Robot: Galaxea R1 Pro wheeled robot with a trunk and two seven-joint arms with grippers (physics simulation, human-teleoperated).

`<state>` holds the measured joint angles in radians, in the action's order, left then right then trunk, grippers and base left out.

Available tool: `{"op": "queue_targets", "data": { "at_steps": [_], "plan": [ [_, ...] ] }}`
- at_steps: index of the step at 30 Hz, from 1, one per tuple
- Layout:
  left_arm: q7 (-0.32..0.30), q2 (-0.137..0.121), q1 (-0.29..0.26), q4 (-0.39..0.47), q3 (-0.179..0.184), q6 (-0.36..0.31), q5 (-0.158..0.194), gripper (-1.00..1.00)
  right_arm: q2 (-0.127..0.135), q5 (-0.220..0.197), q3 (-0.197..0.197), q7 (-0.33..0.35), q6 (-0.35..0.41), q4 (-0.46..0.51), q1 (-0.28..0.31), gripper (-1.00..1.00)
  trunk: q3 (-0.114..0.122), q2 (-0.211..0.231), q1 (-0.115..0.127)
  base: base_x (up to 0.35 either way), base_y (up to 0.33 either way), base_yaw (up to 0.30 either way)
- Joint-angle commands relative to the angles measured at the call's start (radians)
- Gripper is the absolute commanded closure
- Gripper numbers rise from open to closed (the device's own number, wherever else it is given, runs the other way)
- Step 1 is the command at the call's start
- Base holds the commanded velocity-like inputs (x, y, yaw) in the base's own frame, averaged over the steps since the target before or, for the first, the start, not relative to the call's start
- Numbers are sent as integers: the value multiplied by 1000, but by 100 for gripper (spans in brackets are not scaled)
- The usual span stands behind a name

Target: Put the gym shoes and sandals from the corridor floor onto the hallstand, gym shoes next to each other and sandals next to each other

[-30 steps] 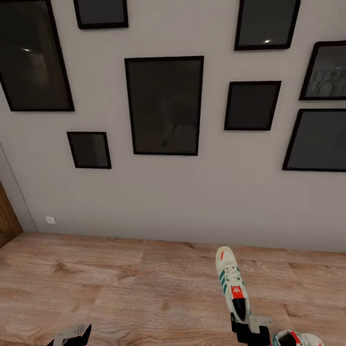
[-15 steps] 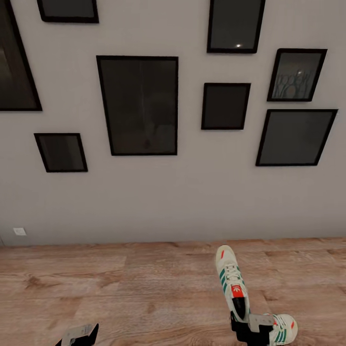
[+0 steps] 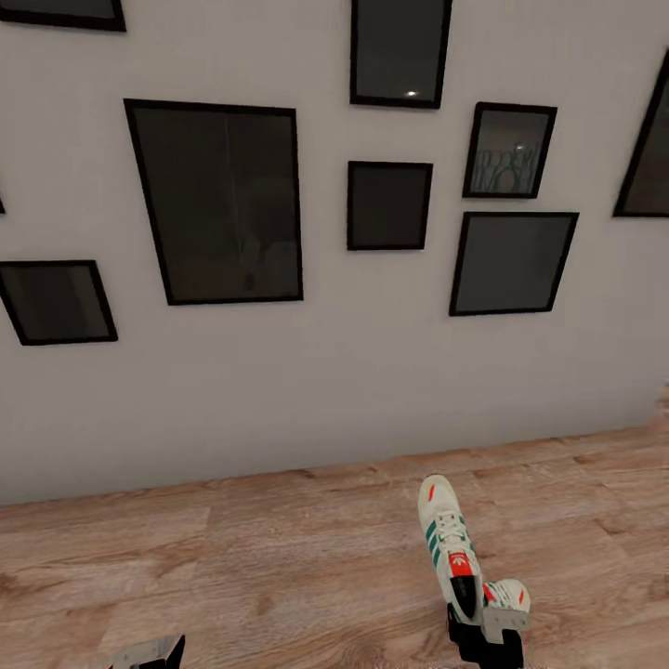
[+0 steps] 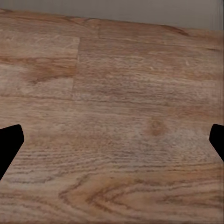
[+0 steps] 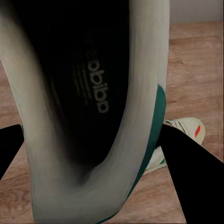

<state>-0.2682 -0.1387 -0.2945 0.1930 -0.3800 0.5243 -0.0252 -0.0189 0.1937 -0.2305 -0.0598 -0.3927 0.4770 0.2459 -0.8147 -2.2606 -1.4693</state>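
— Low at my right side, what are you carrying?

— One gym shoe (image 3: 449, 548), clamped by its heel collar in my right gripper (image 3: 484, 639), toe pointing away toward the picture wall (image 3: 372, 372). My left gripper (image 4: 112, 144) hangs with its fingers apart over bare corridor floor (image 3: 232, 567).

— And its partner?

— The second gym shoe (image 3: 506, 595) lies on the planks just beside my right gripper.

— Which step, then?

— Carrying, I judge. No rack ahead, so next I must turn to find it.
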Motion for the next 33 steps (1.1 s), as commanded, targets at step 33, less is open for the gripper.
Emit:
{"op": "queue_targets", "data": {
  "at_steps": [33],
  "plan": [
    [-8, 0, 3, -1, -8, 3, -2, -100, -1, 10, -6, -2, -3, -4, 1, 100, -1, 0, 0, 0, 0, -266]
  ]
}}
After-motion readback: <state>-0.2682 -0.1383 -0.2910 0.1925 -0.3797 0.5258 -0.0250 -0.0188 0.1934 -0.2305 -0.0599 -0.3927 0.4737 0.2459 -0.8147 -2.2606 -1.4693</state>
